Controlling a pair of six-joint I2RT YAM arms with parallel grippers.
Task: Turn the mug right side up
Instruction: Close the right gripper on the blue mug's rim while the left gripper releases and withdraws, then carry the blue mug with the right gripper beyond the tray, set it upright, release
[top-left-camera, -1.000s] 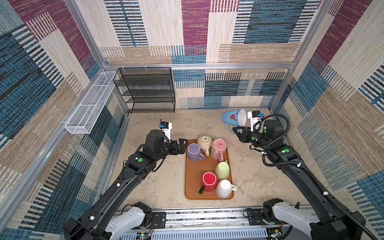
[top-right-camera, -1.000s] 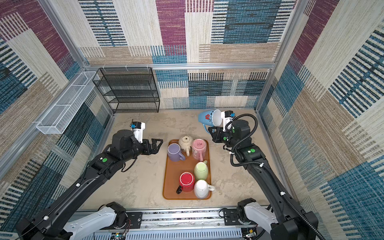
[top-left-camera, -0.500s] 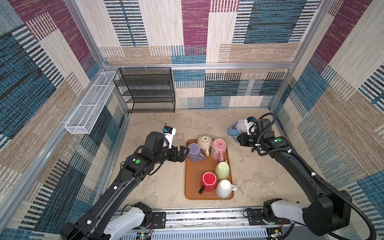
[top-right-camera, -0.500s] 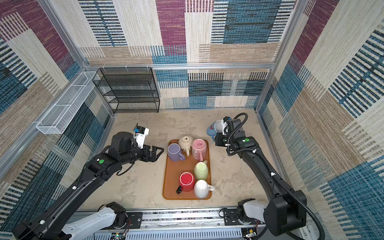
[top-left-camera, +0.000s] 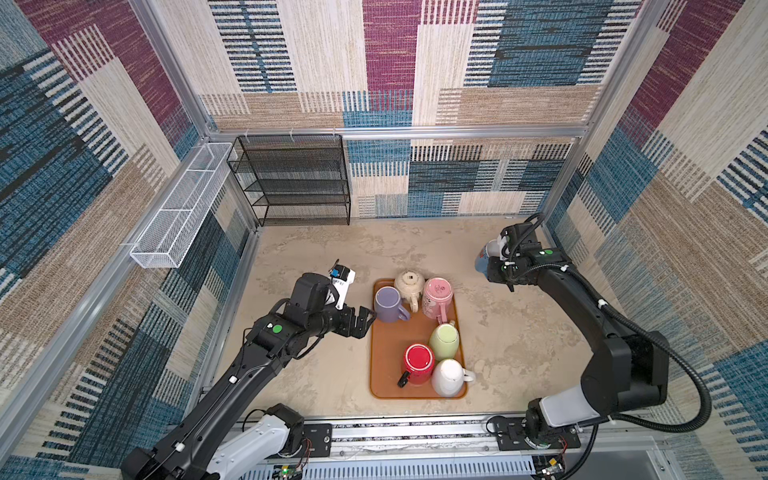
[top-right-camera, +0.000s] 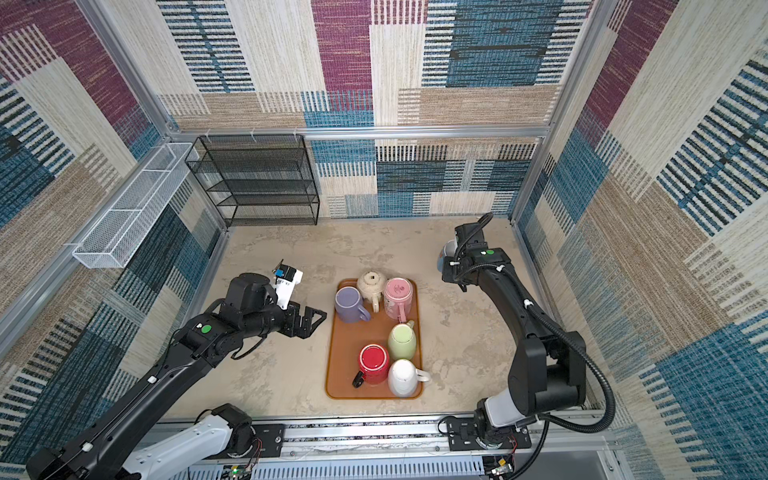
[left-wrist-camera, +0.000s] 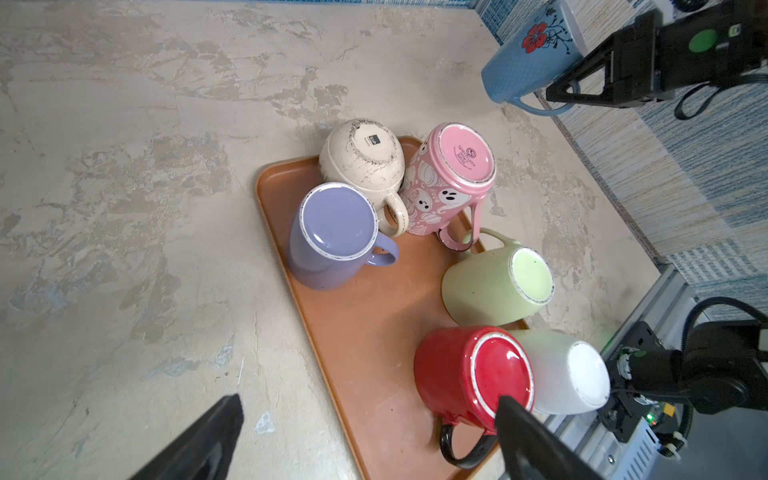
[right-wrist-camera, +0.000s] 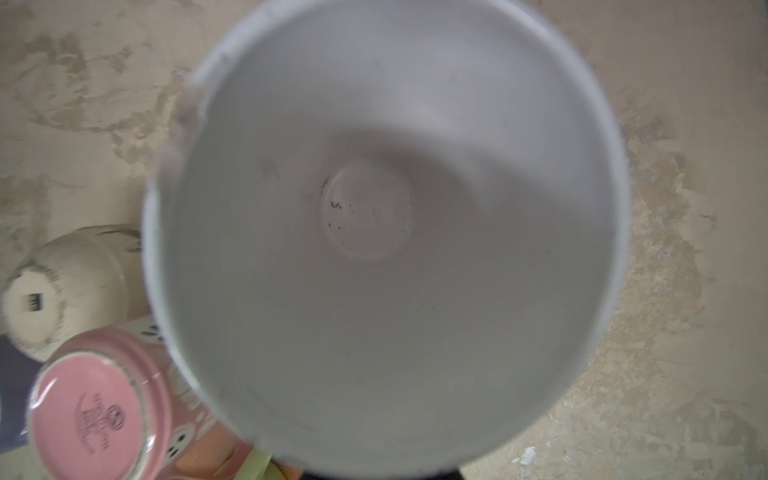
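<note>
Just ahead of your left claw (top-left-camera: 368, 326) lies the orange tray (top-left-camera: 384, 365), with the purple mug (top-left-camera: 386, 305) nearest the claw's tips (all aboard stand bottoms up). Far from that claw: black wire shelf (top-left-camera: 299, 183), white mesh basket (top-left-camera: 183, 212).

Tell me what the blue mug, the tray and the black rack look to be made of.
The blue mug: likely glazed ceramic; smooth white inside, painted red flower.
The tray: probably plastic; smooth, even orange-brown surface, rounded raised rim.
The black rack: metal wire mesh, by its see-through shelves; matte dark coating.
</note>
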